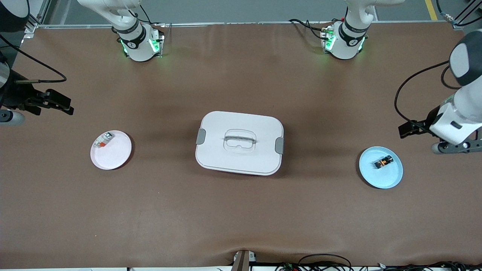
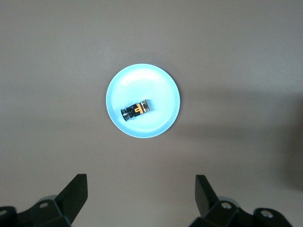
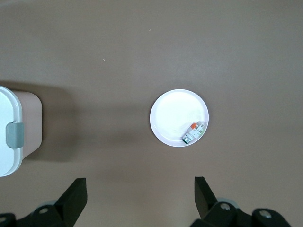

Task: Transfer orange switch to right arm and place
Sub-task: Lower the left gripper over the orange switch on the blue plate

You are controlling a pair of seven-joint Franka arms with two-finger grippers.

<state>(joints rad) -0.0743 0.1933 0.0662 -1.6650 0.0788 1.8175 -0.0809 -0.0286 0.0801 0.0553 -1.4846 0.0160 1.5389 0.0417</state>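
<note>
The orange switch (image 1: 383, 162), a tiny black block with an orange middle, lies on a light blue plate (image 1: 381, 178) toward the left arm's end of the table. In the left wrist view the switch (image 2: 137, 110) rests on the plate (image 2: 156, 82). My left gripper (image 1: 412, 128) hangs high over the table beside that plate, open and empty (image 2: 140, 194). My right gripper (image 1: 56, 101) hangs over the right arm's end of the table, open and empty (image 3: 139, 194).
A white lidded box (image 1: 239, 143) with grey clasps stands at the table's middle; it also shows in the right wrist view (image 3: 12, 137). A pale pink plate (image 1: 115, 156) holds a small white-and-grey piece (image 1: 103, 140) with a red-orange patch (image 3: 194, 131).
</note>
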